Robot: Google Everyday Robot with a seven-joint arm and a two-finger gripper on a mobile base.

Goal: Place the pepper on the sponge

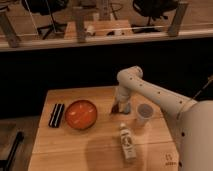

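Note:
My gripper (pixel 119 104) is lowered to the wooden table (pixel 100 145) between the orange plate and the cup, with the white arm (pixel 150 92) bending down to it from the right. A small dark red shape, apparently the pepper (pixel 115 108), shows at the gripper's lower left tip. Just right of it a bit of light-blue sponge (pixel 126 108) peeks out from under the gripper. Most of both things is hidden by the gripper, so I cannot tell whether the pepper is held or resting.
An orange plate (pixel 80 114) lies left of the gripper, with a black flat object (pixel 56 115) beside it. A pale translucent cup (pixel 144 113) stands to the right. A pale labelled bottle (pixel 127 142) lies in front.

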